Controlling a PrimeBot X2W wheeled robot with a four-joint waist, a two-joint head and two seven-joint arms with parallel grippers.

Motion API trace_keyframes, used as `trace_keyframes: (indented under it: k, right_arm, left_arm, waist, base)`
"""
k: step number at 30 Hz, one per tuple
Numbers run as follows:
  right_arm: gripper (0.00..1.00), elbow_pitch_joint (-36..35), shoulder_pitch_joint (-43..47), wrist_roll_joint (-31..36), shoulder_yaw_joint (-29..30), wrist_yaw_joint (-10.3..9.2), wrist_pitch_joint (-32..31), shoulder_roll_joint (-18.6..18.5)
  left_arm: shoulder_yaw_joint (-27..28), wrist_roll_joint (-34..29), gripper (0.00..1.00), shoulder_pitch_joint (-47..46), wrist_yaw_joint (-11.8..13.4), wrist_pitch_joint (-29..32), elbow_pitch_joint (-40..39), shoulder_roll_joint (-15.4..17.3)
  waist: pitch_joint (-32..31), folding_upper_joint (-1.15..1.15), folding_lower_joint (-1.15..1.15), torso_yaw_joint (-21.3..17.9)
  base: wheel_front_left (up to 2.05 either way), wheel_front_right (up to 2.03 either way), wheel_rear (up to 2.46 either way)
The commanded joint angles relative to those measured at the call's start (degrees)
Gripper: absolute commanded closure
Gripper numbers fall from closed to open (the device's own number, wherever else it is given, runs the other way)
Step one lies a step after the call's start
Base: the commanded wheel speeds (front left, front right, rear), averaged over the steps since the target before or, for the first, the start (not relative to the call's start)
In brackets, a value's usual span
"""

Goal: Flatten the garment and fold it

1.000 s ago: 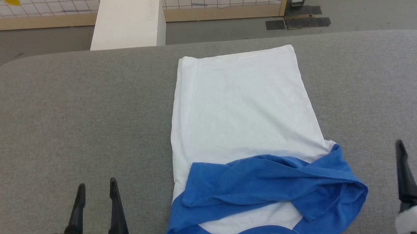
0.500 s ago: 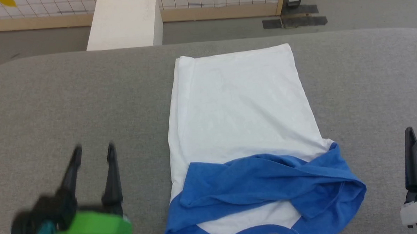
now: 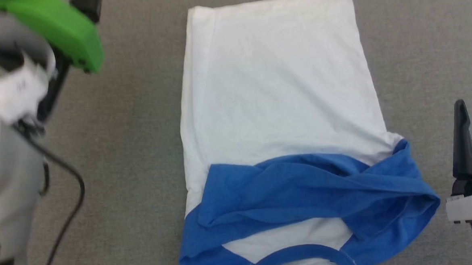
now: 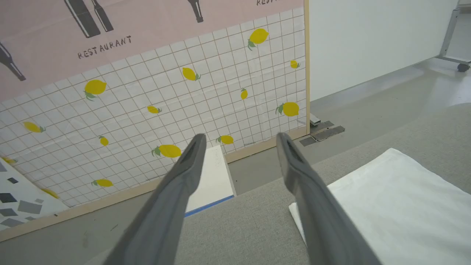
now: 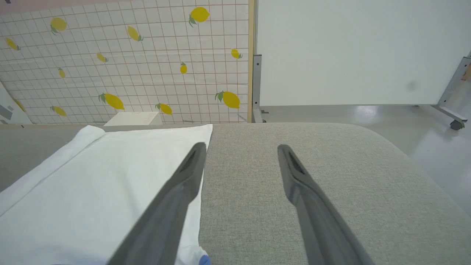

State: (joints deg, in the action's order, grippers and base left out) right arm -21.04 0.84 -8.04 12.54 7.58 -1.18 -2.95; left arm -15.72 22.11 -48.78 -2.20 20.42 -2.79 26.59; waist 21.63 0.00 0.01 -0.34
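The garment [image 3: 274, 90] lies on the grey padded table [image 3: 122, 126], its white body folded into a long strip running away from me. Its blue sleeves [image 3: 304, 193] are crossed in a rumpled band over the near end, with the blue neckband [image 3: 303, 252] at the bottom edge. My left arm's green wrist cover [image 3: 57, 28] is raised at the upper left, left of the garment. The left gripper [image 4: 239, 138] is open and empty above the table, with the garment's far corner [image 4: 386, 198] to its right. The right gripper [image 5: 241, 147] is open and empty beside the garment's right edge [image 5: 99, 176]; one of its fingers [image 3: 465, 144] stands at the far right.
A white box [image 4: 211, 176] stands on the floor beyond the table's far edge, before a lemon-patterned tiled panel [image 4: 147, 95]. A black cable [image 3: 68, 214] hangs from my left arm over the table. Bare grey cloth lies on both sides of the garment.
The head camera has tipped down and closer, so the whole picture shifted. My left arm has risen from the lower left to the upper left. The right gripper has moved a little forward; the garment is unchanged.
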Motion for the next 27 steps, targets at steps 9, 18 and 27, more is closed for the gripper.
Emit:
trace_keyframes:
  k: [9,18,27]
  right_arm:
    - [0.00,1.62,-4.11,-0.45,-0.95,-0.09,2.01,0.07]
    - [0.00,2.63,-6.92,-0.07,-1.68,-0.09,2.69,0.07]
    - [0.00,3.43,-8.29,0.12,-2.12,-0.09,2.36,0.07]
  left_arm:
    - [-6.83,-1.87,0.00,-16.78,-3.80,8.26,13.71,-0.97]
    - [-9.70,1.56,0.00,-19.54,-4.65,10.31,18.76,-3.98]
    - [-11.07,4.36,0.00,-18.54,-4.67,14.26,20.06,-4.75]
  waist:
    - [15.03,0.00,-0.01,-3.74]
    - [20.33,0.00,-0.01,-3.90]
    - [22.58,0.00,-0.01,-3.58]
  base:
    - [0.00,0.00,0.00]
    - [0.00,0.00,0.00]
    - [0.00,0.00,0.00]
